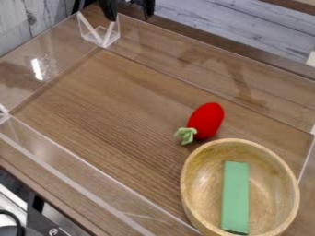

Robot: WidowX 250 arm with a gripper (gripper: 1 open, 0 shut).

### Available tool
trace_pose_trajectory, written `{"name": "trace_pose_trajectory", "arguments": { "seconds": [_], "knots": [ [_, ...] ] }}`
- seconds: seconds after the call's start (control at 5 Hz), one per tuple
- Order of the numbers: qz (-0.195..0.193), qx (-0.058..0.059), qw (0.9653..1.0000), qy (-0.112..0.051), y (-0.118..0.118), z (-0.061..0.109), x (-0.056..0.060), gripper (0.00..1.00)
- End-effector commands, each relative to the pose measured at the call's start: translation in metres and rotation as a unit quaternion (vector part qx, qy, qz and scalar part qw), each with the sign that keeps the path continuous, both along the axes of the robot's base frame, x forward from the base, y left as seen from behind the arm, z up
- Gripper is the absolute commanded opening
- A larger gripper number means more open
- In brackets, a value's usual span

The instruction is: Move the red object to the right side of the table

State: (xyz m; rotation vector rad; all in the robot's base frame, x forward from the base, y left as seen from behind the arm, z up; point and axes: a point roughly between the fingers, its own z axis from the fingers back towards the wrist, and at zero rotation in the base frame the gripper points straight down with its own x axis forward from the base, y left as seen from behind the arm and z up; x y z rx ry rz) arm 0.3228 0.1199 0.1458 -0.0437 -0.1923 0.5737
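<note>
The table (105, 111) extends below the jaws in view. The bowl (189, 189) sits farthest from the jaws, at lower right, probably serving as a container for the green block (235, 195) inside. The gripper (128, 11) has its jaws spread, gripping nothing. The red strawberry (207, 120) lies between jaws and bowl, nearer the bowl, presumably left loose for grasping. No brand, label or writing is legible.

On my wood-grain table (105, 106), a red toy strawberry (207, 118) lies on its side near the right edge, green leafy end (186, 135) pointing lower left.
</note>
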Motion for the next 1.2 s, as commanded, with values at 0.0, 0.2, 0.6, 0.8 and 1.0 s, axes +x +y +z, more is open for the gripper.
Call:
{"name": "trace_pose_trajectory", "arguments": {
  "seconds": [0.0,0.2,0.6,0.8,1.0],
  "knots": [
    [-0.004,0.032,0.9994,-0.011,0.014,-0.009,-0.001,1.0],
    [0.008,0.046,0.9989,-0.007,0.028,-0.025,-0.005,1.0],
    [0.034,0.058,0.9977,-0.009,0.047,-0.033,-0.003,1.0],
    [0.044,0.056,0.9974,-0.009,0.052,-0.031,-0.001,1.0],
    [0.07,0.054,0.9961,-0.009,0.069,-0.015,0.0,1.0]
  ]
}}
